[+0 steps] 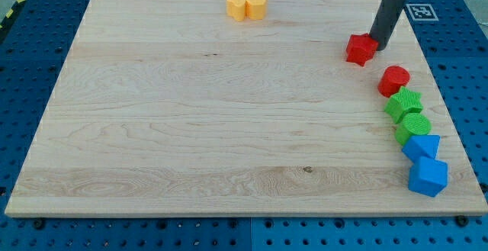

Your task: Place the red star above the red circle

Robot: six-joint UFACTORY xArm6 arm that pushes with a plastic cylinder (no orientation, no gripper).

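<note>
Our rod (387,14) runs out past the view's top edge, so its upper part and the arm behind it are cut off. Our tip (377,46) sits right at the red star's (361,49) upper right edge, and we cannot tell whether they touch. The two yellow blocks (246,7) at the view's top are too small for us to name their shapes surely. Along the view's right side, the lower green block (413,127) partly hides behind the upper blue block (422,146), which in turn partly hides behind the lower blue block (428,176). A marker (421,11) beside the worktop (191,114) is too small to read.
</note>
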